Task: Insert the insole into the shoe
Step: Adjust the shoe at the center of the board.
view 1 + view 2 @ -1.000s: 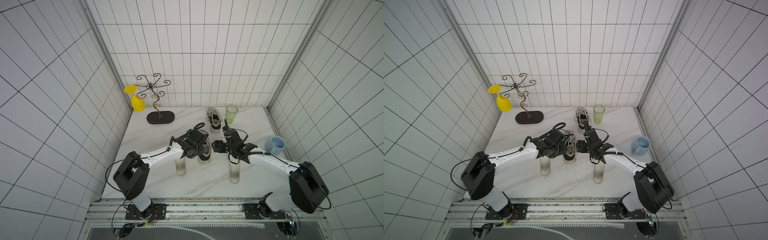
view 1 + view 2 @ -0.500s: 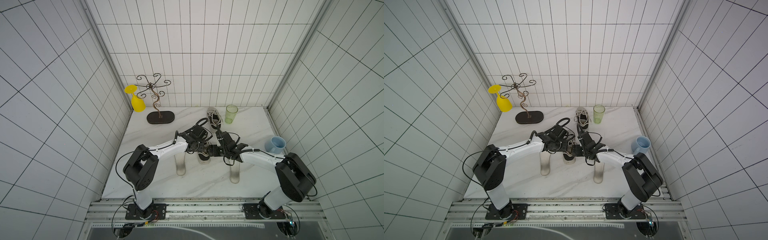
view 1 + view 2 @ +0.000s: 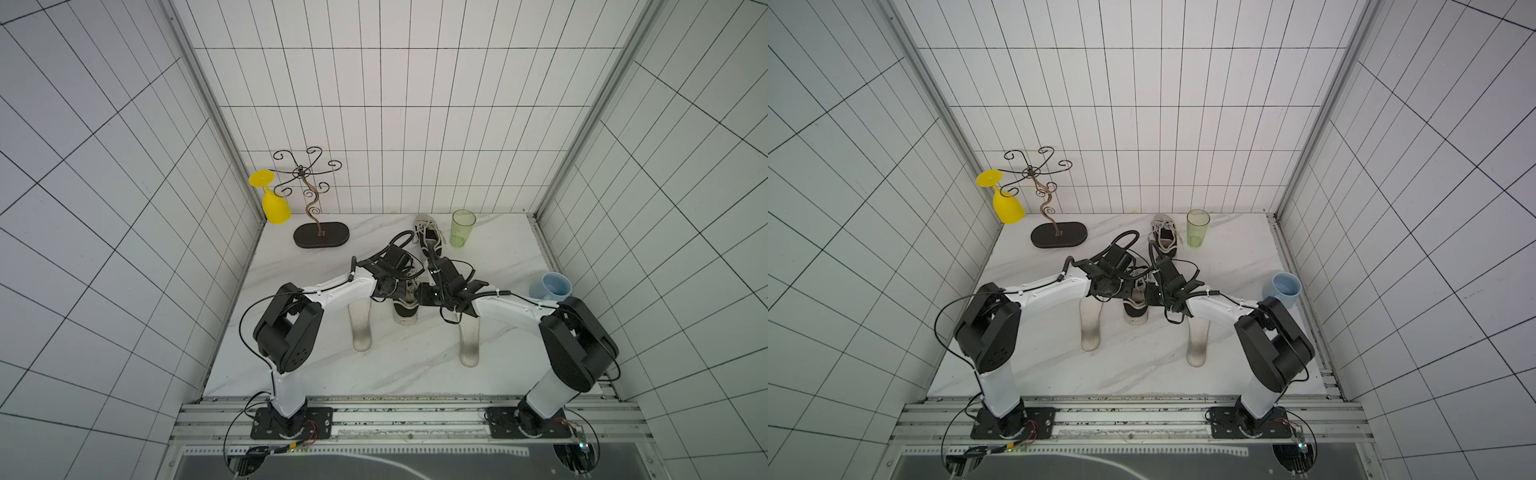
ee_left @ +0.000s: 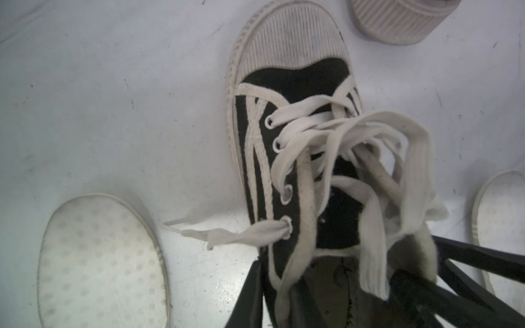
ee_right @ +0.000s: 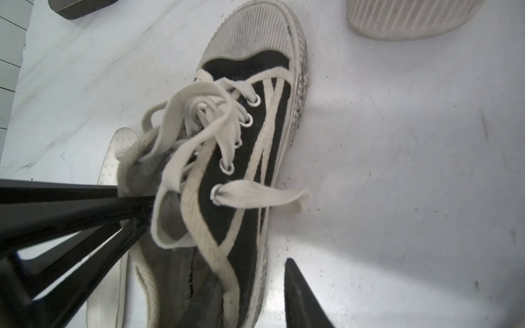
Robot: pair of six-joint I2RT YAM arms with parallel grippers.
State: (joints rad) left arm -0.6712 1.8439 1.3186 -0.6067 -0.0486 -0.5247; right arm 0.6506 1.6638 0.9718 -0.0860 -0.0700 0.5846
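- Lower centre in both top views: insole (image 3: 360,328) and second insole (image 3: 469,345) lie flat on the desk (image 3: 415,374), well apart. Neither is held.
- Between them, slightly higher in the frame: black shoe (image 3: 405,309), upright, laces loose. No insole seen inside in the wrist views.
- Left gripper (image 3: 400,290) is at the shoe's collar. Outer finger (image 4: 250,295) is against the side wall, inner one hidden under laces. Cannot tell whether the jaws are clamped.
- Right gripper (image 3: 417,296): jaws partly open astride the opposite wall, outer finger (image 5: 301,298) just clear of the sole. Nothing gripped.
- Upper centre: second shoe (image 3: 428,237), with green cup (image 3: 462,228) just beside it.
- Progress, judged: early. The shoe is only being steadied. Picking up an insole and sliding it in are both left.
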